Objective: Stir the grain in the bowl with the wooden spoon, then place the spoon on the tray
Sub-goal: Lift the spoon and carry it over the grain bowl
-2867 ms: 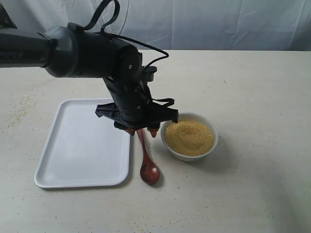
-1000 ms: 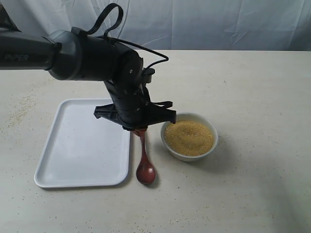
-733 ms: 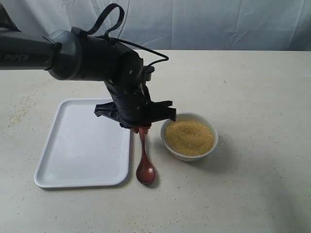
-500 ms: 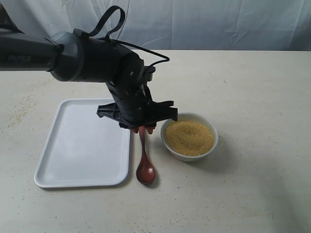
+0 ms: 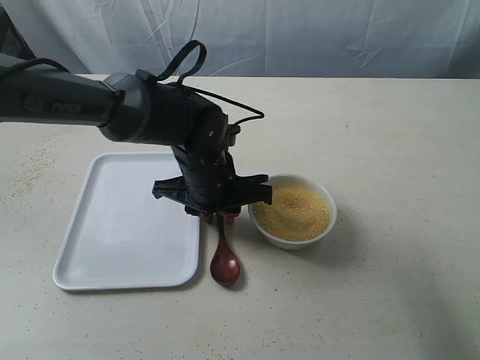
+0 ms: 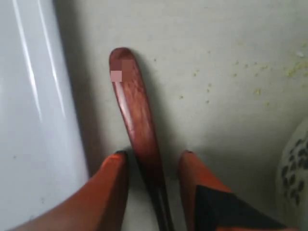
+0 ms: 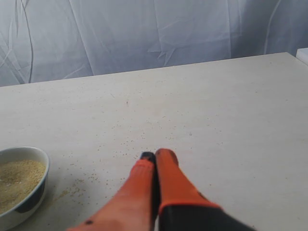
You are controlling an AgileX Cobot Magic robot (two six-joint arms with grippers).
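The dark reddish wooden spoon (image 5: 224,264) lies flat on the table between the white tray (image 5: 120,225) and the white bowl (image 5: 294,241), which is filled with yellow grain (image 5: 298,210). My left gripper (image 5: 217,217) is low over the spoon's handle. In the left wrist view the left gripper (image 6: 150,156) is open, its orange fingers (image 6: 113,178) straddling the handle (image 6: 132,96) with a small gap on each side. The right gripper (image 7: 155,155) hovers over bare table, shut on nothing. The bowl (image 7: 30,199) and grain (image 7: 14,175) show at that view's edge.
The tray's rim (image 6: 53,120) runs close beside the spoon handle, and the bowl's wall (image 6: 294,178) is just beyond the other finger. Loose grains are scattered on the table. A white cloth backdrop hangs behind the table's far edge.
The left arm has dropped lower, bringing its fingers down around the spoon handle. The spoon lies slightly further left than 2.9 s ago. Bowl and tray have not moved.
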